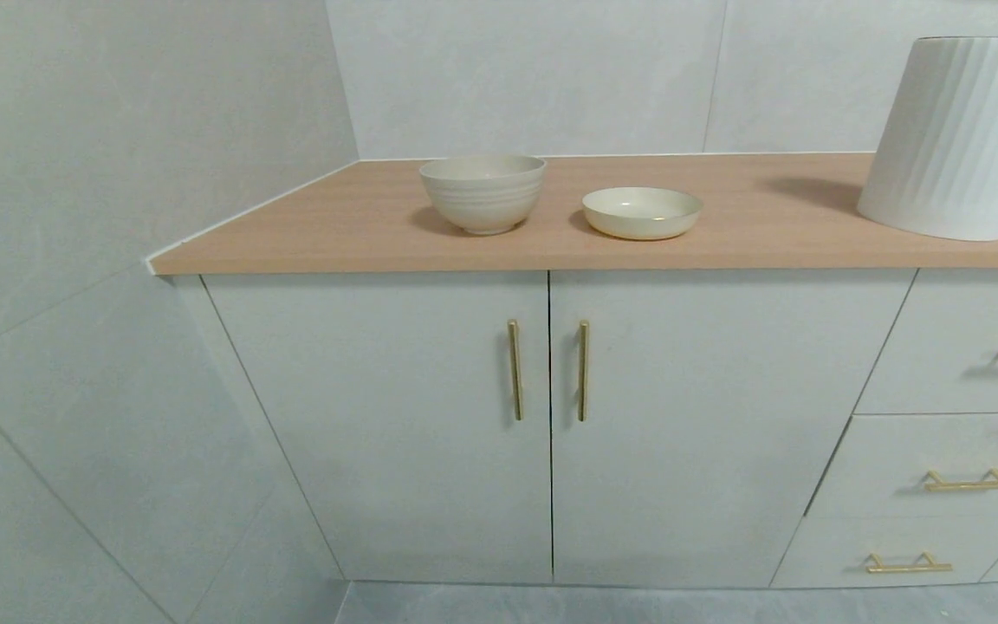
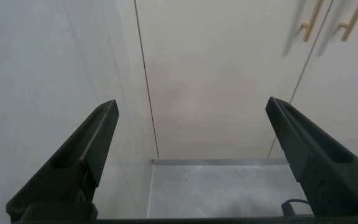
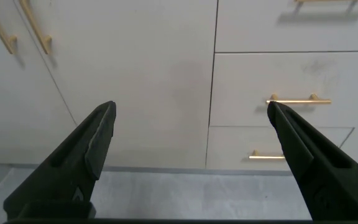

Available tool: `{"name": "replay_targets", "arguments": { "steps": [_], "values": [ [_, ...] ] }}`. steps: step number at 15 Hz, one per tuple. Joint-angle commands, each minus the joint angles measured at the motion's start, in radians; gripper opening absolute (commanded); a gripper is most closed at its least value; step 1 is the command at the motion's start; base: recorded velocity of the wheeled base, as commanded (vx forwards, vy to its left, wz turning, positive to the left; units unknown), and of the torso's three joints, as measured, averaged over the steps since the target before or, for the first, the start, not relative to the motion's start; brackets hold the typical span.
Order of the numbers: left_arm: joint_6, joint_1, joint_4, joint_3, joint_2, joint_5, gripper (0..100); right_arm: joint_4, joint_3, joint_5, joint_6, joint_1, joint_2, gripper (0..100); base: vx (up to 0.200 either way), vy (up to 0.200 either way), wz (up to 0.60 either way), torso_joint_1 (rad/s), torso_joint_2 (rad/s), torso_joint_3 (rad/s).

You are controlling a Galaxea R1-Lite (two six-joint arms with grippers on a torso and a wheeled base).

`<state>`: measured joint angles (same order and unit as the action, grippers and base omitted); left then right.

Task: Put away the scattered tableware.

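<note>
Bright, even; soft shadows fall left; edges warped.

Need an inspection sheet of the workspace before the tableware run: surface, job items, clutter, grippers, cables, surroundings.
Surface: wooden countertop, running into a wall corner.
Job's things: ribbed bowl and shallow dish, both upright, side by side, not touching.
Clutter: white ribbed container at the countertop's right end.
Grippers: left gripper open; right gripper open; both low, facing the cabinet front, holding nothing.
Cables: dark cords behind the white container.
Surroundings: cabinet doors shut; drawers shut; tiled wall behind.
</note>
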<state>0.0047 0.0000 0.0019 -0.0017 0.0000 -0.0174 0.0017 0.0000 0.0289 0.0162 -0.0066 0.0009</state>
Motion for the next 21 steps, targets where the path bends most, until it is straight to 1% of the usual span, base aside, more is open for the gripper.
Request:
{"name": "replay_targets", "arguments": {
  "steps": [1, 9, 10, 11, 12, 14, 15, 16, 17, 19, 21],
  "values": [
    [0.000, 0.000, 0.000, 0.000, 0.000, -0.001, 100, 0.000, 0.000, 0.000, 0.001, 0.000, 0.001, 100, 0.000, 0.000, 0.00, 0.000, 0.00, 0.000],
    [0.001, 0.000, 0.000, 0.000, 0.000, -0.001, 100, -0.002, -0.003, 0.006, -0.013, 0.002, -0.001, 100, 0.000, 0.000, 0.00, 0.000, 0.00, 0.000],
    [0.001, 0.000, 0.000, 0.000, 0.000, 0.001, 100, -0.016, -0.100, 0.040, 0.021, 0.005, 0.008, 100, 0.000, 0.000, 0.00, 0.000, 0.00, 0.000],
    [0.001, 0.000, 0.000, 0.000, 0.000, -0.001, 100, -0.002, -0.144, 0.072, 0.054, 0.011, 0.033, 100, 0.000, 0.000, 0.00, 0.000, 0.00, 0.000],
    [0.001, 0.000, 0.000, 0.000, 0.000, -0.001, 100, 0.026, -0.167, 0.157, 0.057, 0.031, 0.114, 100, 0.000, 0.000, 0.00, 0.000, 0.00, 0.000],
    [0.001, 0.000, 0.000, 0.000, 0.000, -0.001, 100, 0.026, -0.184, 0.344, 0.061, 0.071, 0.295, 100, 0.000, 0.000, 0.00, 0.000, 0.00, 0.000],
    [0.001, 0.000, 0.000, 0.000, 0.000, -0.001, 100, 0.026, -0.210, 0.387, 0.062, 0.074, 0.410, 100, 0.000, 0.000, 0.00, 0.000, 0.00, 0.000],
    [0.000, 0.000, -0.002, 0.000, 0.000, -0.001, 100, 0.024, -0.252, 0.393, 0.062, 0.082, 0.521, 100, 0.000, 0.000, 0.00, 0.000, 0.00, 0.000],
    [0.001, 0.000, 0.000, 0.000, 0.000, 0.001, 100, 0.024, -0.302, 0.393, 0.062, 0.112, 0.622, 100, 0.000, 0.000, 0.00, 0.000, 0.00, 0.000],
    [0.001, 0.000, 0.000, 0.000, 0.000, -0.001, 100, 0.015, -0.423, 0.387, 0.071, 0.227, 0.838, 100, 0.000, 0.000, 0.00, 0.000, 0.00, 0.000],
    [0.001, 0.000, 0.000, 0.000, 0.000, -0.001, 100, -0.060, -0.502, 0.387, 0.074, 0.318, 1.019, 100, 0.000, 0.000, 0.00, 0.000, 0.00, 0.000]
  ]
}}
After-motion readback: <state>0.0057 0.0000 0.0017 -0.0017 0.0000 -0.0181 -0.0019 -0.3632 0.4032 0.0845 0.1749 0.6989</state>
